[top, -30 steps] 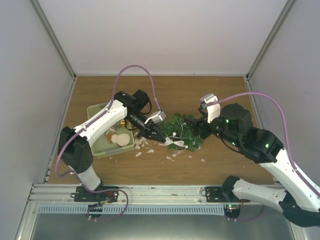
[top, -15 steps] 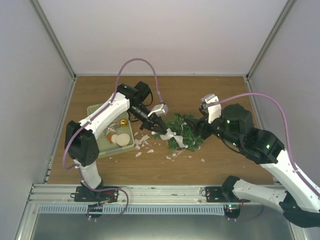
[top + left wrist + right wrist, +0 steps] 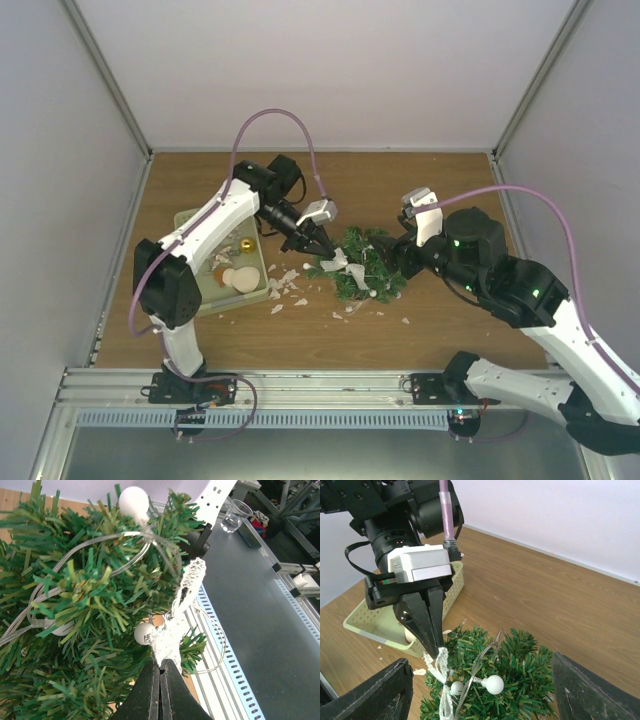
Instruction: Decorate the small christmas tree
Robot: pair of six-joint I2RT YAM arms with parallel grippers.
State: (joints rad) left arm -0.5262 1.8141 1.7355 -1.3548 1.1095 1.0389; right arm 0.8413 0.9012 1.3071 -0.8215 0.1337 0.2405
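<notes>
Left jaws pinched shut on a white lace ribbon [image 3: 176,620] draped on the small christmas tree [image 3: 362,265], mid-counter [image 3: 440,185]; right jaws spread wide either side of its foliage, seemingly not touching. Farther left, a pale green tray [image 3: 184,220].

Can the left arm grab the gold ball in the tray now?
Probably not yet: the left gripper has its jaws shut on the white mesh ribbon at the small christmas tree. The gold ball lies uncovered in the green tray nearby, so once it lets go, likely yes.
</notes>
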